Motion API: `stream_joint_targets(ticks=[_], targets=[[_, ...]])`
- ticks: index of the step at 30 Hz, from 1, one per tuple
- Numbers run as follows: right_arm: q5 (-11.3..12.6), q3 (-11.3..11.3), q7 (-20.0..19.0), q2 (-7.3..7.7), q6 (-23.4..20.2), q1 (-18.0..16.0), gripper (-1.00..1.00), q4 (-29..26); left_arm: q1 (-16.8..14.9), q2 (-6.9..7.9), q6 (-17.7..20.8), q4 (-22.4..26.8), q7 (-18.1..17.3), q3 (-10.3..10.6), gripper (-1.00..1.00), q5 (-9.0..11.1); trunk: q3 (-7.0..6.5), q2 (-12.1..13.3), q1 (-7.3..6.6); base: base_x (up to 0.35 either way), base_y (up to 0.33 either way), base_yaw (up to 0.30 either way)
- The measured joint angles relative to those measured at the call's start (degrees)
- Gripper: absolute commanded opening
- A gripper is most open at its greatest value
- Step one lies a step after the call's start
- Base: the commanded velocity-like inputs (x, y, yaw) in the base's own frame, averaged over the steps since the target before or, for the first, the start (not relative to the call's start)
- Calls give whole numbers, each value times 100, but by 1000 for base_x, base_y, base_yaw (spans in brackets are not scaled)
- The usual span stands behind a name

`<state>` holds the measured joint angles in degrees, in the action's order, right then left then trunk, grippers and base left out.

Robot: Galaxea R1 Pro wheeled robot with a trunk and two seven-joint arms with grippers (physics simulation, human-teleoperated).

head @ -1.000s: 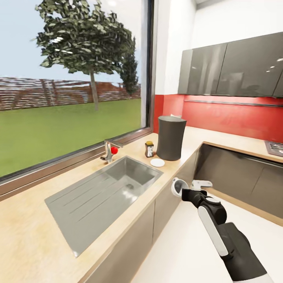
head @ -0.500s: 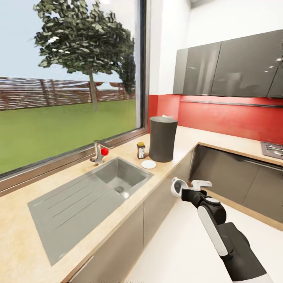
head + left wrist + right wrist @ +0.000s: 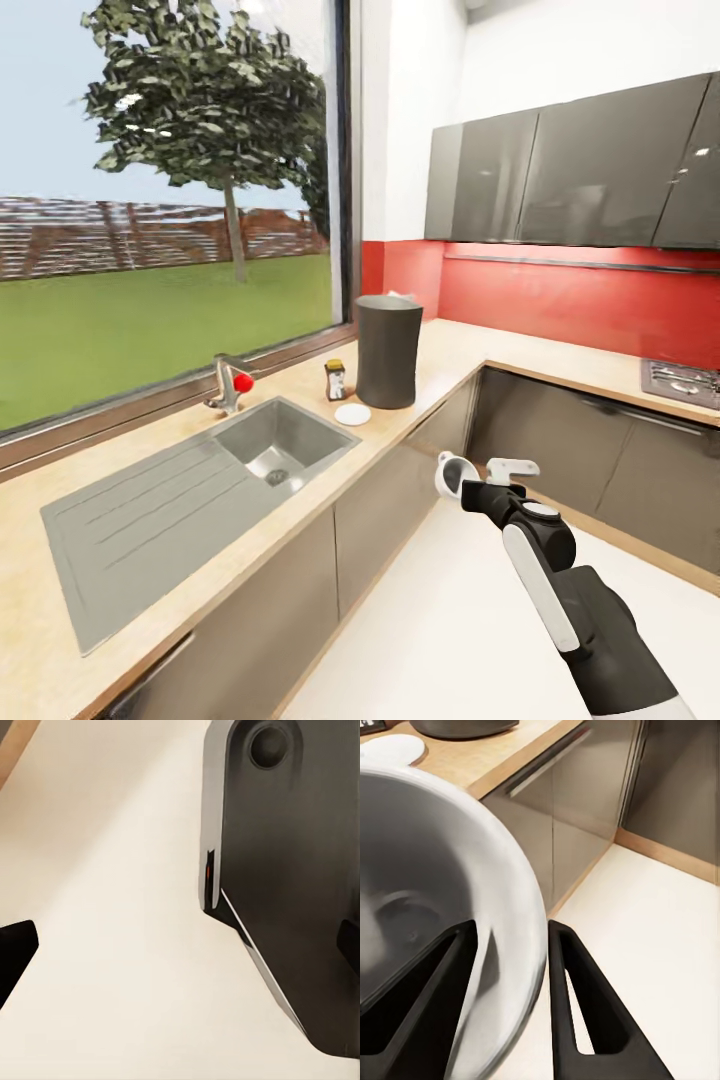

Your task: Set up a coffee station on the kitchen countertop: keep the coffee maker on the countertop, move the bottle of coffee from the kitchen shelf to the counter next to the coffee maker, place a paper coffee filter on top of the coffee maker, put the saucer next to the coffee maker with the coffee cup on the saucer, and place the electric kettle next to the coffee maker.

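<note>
My right gripper [image 3: 462, 480] is shut on the white coffee cup [image 3: 452, 470], held over the floor in front of the cabinets. In the right wrist view the cup's [image 3: 442, 870] rim is pinched between the two black fingers [image 3: 577, 1005], one inside and one outside. On the kitchen countertop [image 3: 440, 350] stands the dark grey coffee maker [image 3: 388, 350]. The bottle of coffee [image 3: 335, 380] with its yellow lid is just left of it. The white saucer [image 3: 352, 414] lies bare in front of it, also seen as the saucer [image 3: 390, 750]. My left gripper [image 3: 180, 945] is open above pale floor.
A steel sink [image 3: 200, 490] with a drainboard and a faucet [image 3: 228, 385] with a red knob sit left of the coffee maker under the window. Dark cabinet fronts [image 3: 390, 500] line the L-shaped counter. A hob [image 3: 680, 380] is at the right. Pale floor [image 3: 440, 620] lies between.
The whole head view has shifted: counter, sink and coffee maker slid left and look farther off, so the camera moved. My right arm holds the same pose with the cup.
</note>
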<state>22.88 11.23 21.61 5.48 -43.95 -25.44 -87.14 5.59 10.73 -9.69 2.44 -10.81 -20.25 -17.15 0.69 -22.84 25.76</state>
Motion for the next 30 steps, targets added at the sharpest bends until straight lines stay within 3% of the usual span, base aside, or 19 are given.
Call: stream_joint_targets(ticks=[7,16,30], targets=[[-1,6,0,0,0,0,-100,6,0,4,2,0,0,-6,100,1,0,0,-1,5,-273,0],[2,6,0,-23,1,0,-100,1,0,5,2,0,4,-21,100,1,0,0,-3,187,-224,19],[-1,7,0,-35,0,0,-100,0,0,3,3,0,5,-43,100,2,0,-1,-3,248,-186,252]])
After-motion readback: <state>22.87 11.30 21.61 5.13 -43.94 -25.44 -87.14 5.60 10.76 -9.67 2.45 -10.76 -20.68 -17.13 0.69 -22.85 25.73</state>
